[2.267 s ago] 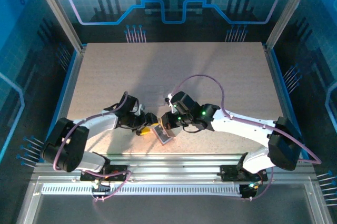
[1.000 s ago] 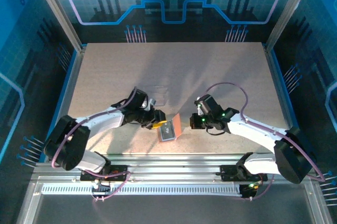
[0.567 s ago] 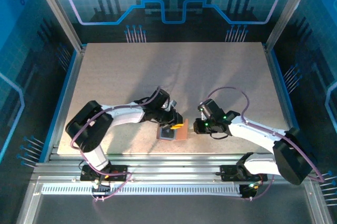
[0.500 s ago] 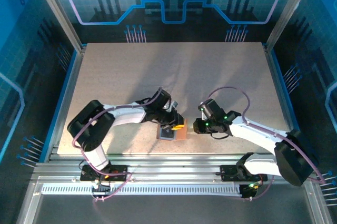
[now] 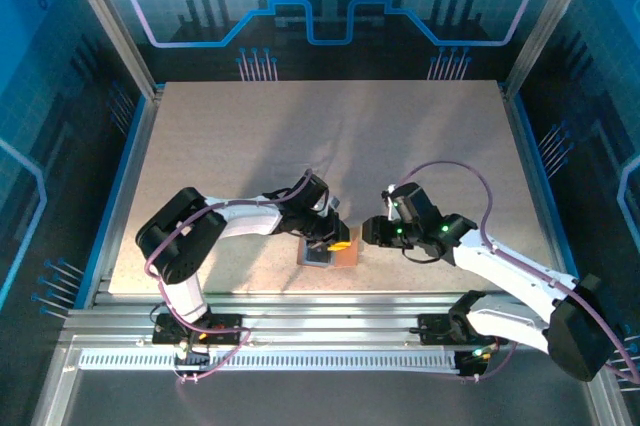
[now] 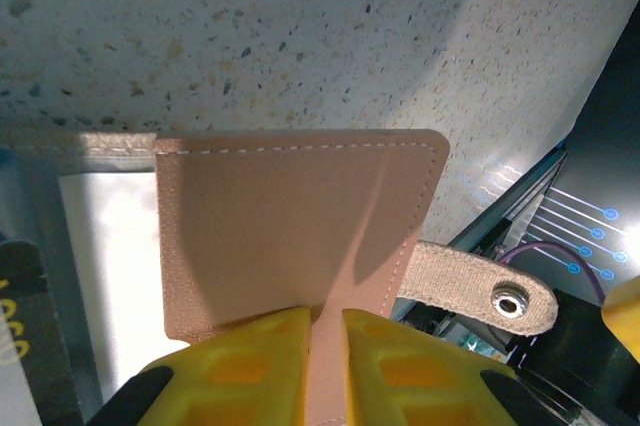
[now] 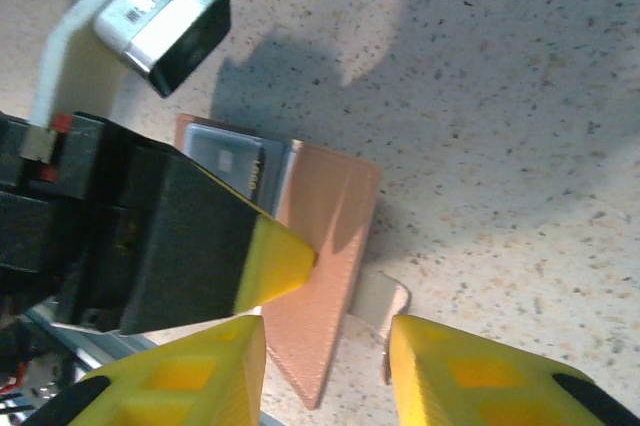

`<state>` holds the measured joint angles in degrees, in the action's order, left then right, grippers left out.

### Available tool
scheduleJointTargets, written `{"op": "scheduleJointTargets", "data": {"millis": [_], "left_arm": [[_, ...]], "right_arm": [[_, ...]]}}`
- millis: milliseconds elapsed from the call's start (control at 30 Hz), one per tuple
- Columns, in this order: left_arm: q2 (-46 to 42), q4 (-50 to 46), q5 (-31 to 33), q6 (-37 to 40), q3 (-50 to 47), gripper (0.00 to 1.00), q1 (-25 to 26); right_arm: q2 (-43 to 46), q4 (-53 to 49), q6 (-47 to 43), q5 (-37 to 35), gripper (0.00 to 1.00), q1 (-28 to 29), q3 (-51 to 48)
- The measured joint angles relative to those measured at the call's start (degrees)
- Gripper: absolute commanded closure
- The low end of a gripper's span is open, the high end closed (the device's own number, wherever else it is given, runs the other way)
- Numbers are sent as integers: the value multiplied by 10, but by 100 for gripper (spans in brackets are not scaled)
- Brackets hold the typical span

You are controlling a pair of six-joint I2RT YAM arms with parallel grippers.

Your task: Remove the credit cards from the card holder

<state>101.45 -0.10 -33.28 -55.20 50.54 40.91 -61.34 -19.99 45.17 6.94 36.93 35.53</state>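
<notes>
Speckled beige table (image 5: pixel 250 146) fills the floor of a blue-lit enclosure, and on it, close to the near edge, lies one card holder (image 5: pixel 343 257). Two grippers work at it. It is salmon-pink with white stitching along its rim and rounded corners, and its cover flap (image 6: pixel 300 216) stands lifted off the half lying flat. A pale fabric strap (image 6: pixel 470 286) with one metal snap (image 6: pixel 511 298) sticks out from the flap's side. One dark grey card (image 7: pixel 232 161) with gold lettering sits in the pocket of the flat half; whether more lie under it I cannot tell. The left gripper (image 6: pixel 323 321) reaches in from the holder's left and is over the lifted flap, its yellow fingers (image 6: pixel 235 366) slightly apart. The right gripper (image 7: pixel 325 331) hangs just right of the holder with its yellow fingers (image 7: pixel 200 376) spread apart, grasping nothing.
</notes>
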Motion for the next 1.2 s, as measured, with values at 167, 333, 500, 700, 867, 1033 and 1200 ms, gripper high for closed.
{"op": "scheduleJointTargets", "data": {"millis": [167,333,500,700,867,1033,1200], "left_arm": [[0,0,0,0,0,85,0],[1,1,0,0,0,85,0],[1,3,0,0,-1,85,0],[1,-2,6,0,-9,85,0],[-25,-13,7,1,-9,85,-8],[-76,-28,11,8,-9,85,-26],[-120,-79,31,38,-11,85,-47]], "right_arm": [[-2,38,19,31,85,-2,0],[-38,114,42,89,91,-10,-8],[-105,162,59,130,92,-10,-22],[-126,167,60,130,93,-10,-29],[-151,162,49,127,93,-10,-29],[-194,168,48,133,92,-9,-31],[-219,177,47,135,93,-9,-32]]}}
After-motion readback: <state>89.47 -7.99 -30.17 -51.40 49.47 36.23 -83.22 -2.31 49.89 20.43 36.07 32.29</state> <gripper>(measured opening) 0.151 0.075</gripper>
